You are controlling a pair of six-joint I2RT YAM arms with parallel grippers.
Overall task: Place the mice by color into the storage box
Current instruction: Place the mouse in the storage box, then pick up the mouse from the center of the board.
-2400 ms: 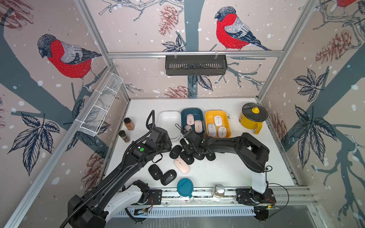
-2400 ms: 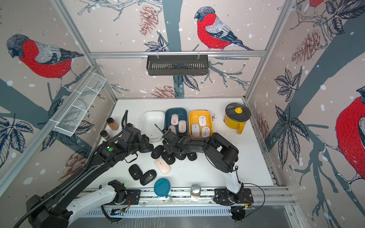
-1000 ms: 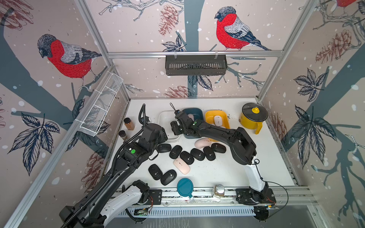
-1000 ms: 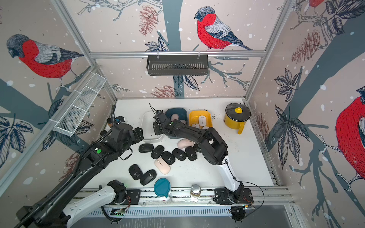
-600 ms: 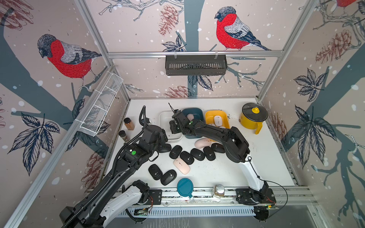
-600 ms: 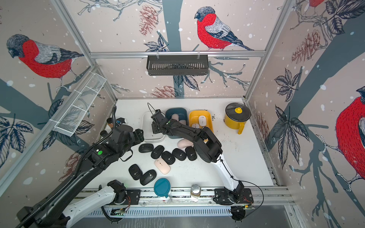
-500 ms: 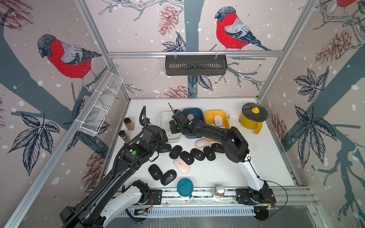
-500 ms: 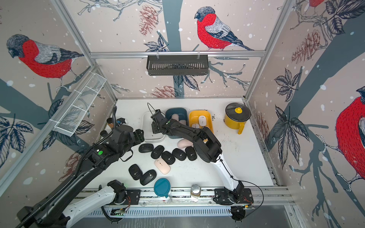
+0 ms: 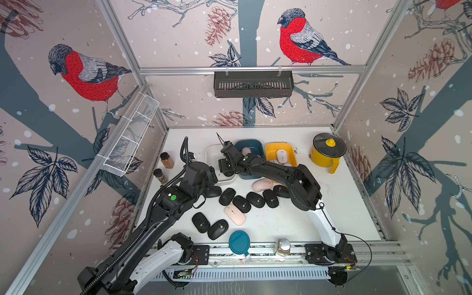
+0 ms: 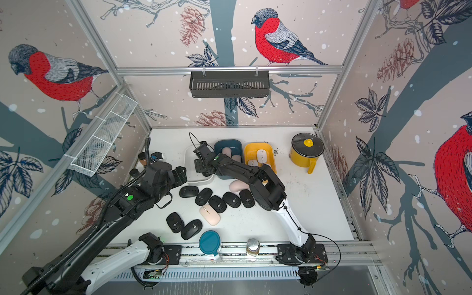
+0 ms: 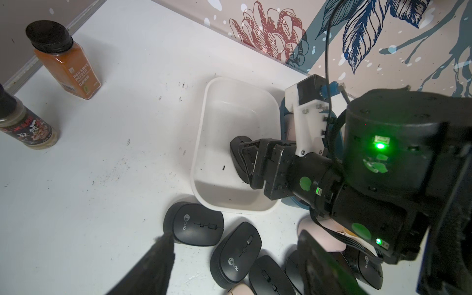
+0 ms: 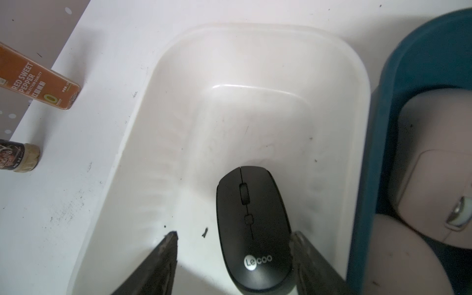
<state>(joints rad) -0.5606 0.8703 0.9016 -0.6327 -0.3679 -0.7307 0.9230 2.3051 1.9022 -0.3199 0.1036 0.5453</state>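
Black mouse (image 12: 252, 229) lay in the white bin (image 12: 255, 63) between the right end effector's (image 12: 233, 237) parted, ungripping jaws. Left end effector (image 11: 235, 237), jaws spread and empty, hovered above loose black mice (image 9: 227, 196) on the counter (image 9: 332, 204).

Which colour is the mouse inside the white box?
Black; the mouse shows best in the right wrist view.

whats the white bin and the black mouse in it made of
White bin: looks like moulded plastic, slightly translucent and semi-gloss. It has a soft highlight along the inner floor edge, rounded corners and faint scuffs.
Black mouse: probably matte plastic. The surface is evenly dull with no sharp glare, and it carries a printed silver logo.
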